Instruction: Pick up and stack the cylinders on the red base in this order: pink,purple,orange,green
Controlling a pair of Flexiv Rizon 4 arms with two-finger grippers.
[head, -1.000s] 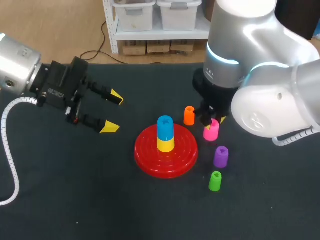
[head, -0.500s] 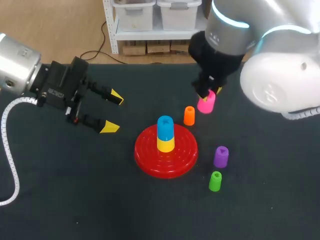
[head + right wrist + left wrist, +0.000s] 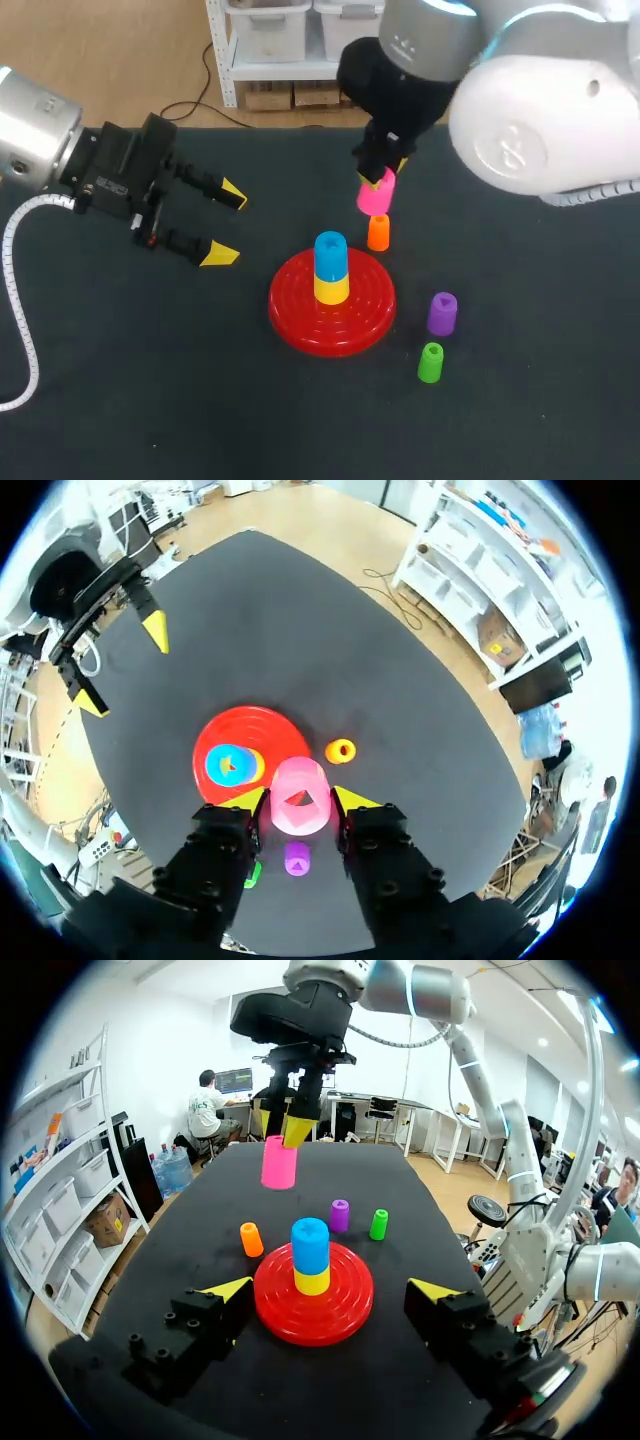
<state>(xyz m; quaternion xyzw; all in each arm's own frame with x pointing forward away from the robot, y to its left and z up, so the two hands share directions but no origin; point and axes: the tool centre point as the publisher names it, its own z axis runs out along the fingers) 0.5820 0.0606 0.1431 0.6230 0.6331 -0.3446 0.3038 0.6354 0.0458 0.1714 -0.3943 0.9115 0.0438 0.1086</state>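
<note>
My right gripper (image 3: 384, 172) (image 3: 297, 798) is shut on the pink cylinder (image 3: 375, 194) (image 3: 299, 798) (image 3: 279, 1162), held in the air above the orange cylinder (image 3: 378, 232) (image 3: 340, 750). The red base (image 3: 300, 320) (image 3: 345, 1310) (image 3: 215, 742) carries a yellow cylinder (image 3: 331, 288) with a blue one (image 3: 331, 255) (image 3: 310, 1245) on top. The purple cylinder (image 3: 442, 313) (image 3: 340, 1215) (image 3: 297, 859) and the green cylinder (image 3: 431, 362) (image 3: 379, 1224) stand right of the base. My left gripper (image 3: 223, 222) (image 3: 330, 1288) hangs open to the base's left, holding nothing.
The black table (image 3: 150, 400) has free room in front and to the left of the base. Its far edge (image 3: 290, 125) runs close behind my right arm.
My right gripper has lifted the pink cylinder off the table and carried it up and leftward, to above the orange cylinder. My left arm has kept still.
</note>
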